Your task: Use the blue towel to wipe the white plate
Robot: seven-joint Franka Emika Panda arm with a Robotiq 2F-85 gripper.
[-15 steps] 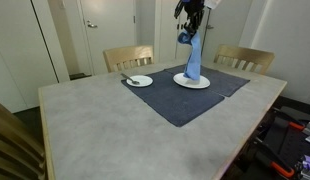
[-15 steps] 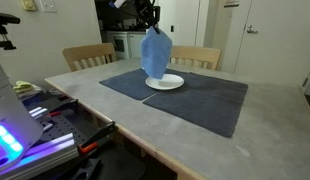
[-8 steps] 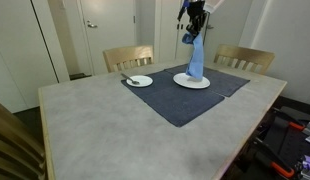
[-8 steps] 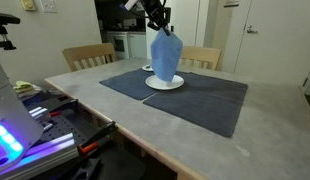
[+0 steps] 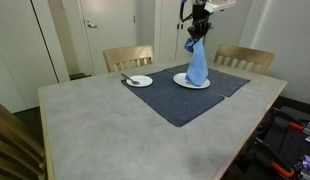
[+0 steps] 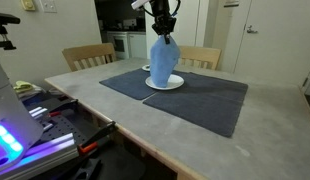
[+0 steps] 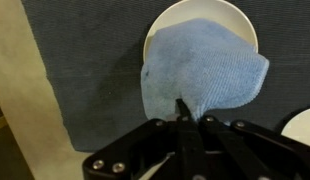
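Observation:
My gripper (image 5: 196,30) is shut on the top of the blue towel (image 5: 197,63), which hangs down onto the white plate (image 5: 180,81). In both exterior views the towel's lower end rests on the plate (image 6: 171,83); the towel (image 6: 162,60) hangs below the gripper (image 6: 166,31). In the wrist view the towel (image 7: 200,75) drapes from my fingertips (image 7: 190,103) and covers most of the plate (image 7: 190,15).
A dark placemat (image 5: 185,98) lies under the plate on the grey table (image 5: 105,130). A second small white plate with a utensil (image 5: 139,80) sits to one side, and shows in the wrist view (image 7: 301,125). Two wooden chairs (image 5: 128,57) stand behind the table.
The gripper has moved sideways along the table's far side and lowered, carrying the towel; the towel now bunches more onto the plate.

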